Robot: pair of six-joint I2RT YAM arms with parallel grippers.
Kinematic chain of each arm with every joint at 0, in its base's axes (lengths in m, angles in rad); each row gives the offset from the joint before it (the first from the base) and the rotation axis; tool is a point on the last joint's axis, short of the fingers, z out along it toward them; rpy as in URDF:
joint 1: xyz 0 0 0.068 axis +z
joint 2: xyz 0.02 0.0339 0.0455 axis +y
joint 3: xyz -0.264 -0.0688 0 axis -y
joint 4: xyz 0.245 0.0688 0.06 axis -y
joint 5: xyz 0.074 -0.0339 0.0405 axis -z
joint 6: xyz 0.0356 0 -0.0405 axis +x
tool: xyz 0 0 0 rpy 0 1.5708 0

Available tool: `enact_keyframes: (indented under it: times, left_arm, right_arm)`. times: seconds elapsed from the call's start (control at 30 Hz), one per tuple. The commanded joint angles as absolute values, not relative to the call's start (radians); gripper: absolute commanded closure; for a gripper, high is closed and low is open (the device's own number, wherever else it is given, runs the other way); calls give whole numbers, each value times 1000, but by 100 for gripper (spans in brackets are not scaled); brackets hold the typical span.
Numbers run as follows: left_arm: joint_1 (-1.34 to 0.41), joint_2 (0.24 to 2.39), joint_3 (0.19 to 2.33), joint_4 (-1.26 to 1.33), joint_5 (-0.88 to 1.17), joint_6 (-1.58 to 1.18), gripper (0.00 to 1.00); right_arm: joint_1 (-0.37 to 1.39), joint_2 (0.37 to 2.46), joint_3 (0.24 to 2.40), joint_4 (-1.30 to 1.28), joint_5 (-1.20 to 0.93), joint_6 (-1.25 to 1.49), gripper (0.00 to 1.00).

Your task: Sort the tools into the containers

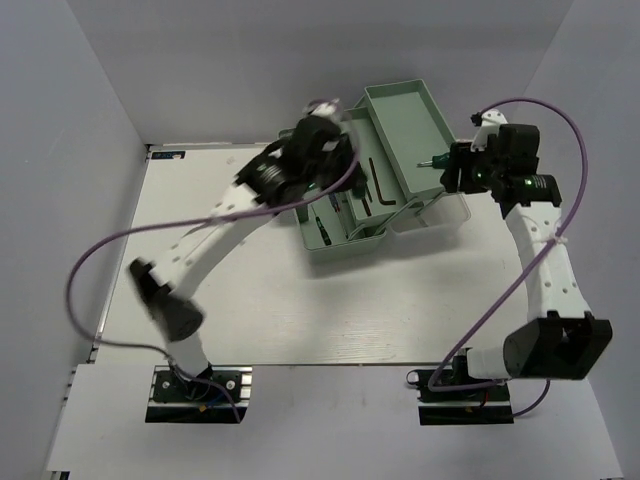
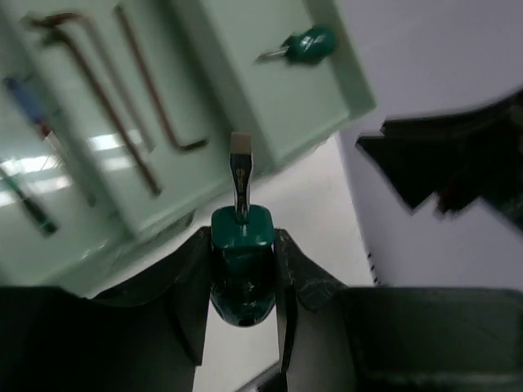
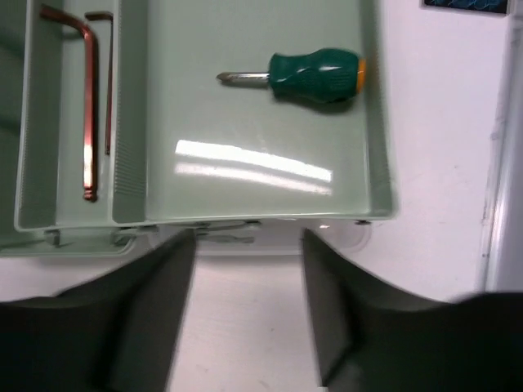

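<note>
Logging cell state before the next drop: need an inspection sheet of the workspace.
Surface: white table, toolbox at its far middle.
Job's things: toolbox open, trays fanned out; stubby green screwdriver lying in the end tray; hex keys in the next tray; second stubby screwdriver held.
Clutter: nothing seen.
Arm tools: left tool shut on the second stubby screwdriver, over the toolbox's left part; right tool open, empty, at the end tray's edge.
Cables: left cable and right cable, both purple, loop out from the arms.
Surroundings: plain pale walls on three sides.
</note>
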State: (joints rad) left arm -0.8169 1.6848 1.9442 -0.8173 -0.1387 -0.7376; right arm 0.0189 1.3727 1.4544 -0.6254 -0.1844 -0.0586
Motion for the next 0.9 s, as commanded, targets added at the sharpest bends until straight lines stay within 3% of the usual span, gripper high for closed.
enact_keyframes:
  times: [0.0,0.03,0.07,0.17,0.23,0.37,0.73,0.87]
  left_arm:
    - [-787,2013,2315,-709,-33,-623,100]
    - [-787,2085,2489,-689,9,-632,100]
    - [-773,2142,2532,-661,33,-643,100]
    - [-752,2198,2423,-420,116,-721,100]
    - [-739,2224,2367,-280,155,-770,100]
    - [-730,2357,2506,-249,230,-830,100]
    - [-721,2319,2399,-137,282,-890,100]
    - [-721,2358,2411,-146,295,-900,88]
  right_arm:
    - [12,1296,1372,-517,-45,-48,45]
    - [14,1263,1356,-517,-41,-49,52]
    - [-32,1250,1342,-529,-31,-49,55]
    - [-51,1164,1206,-514,-25,-58,60]
    - [-63,1116,1146,-502,-18,-66,60]
    - [-86,1042,1043,-505,-5,-61,60]
    - [-118,1017,965,-497,-40,-34,58]
    - [-118,1042,983,-489,-52,-20,49]
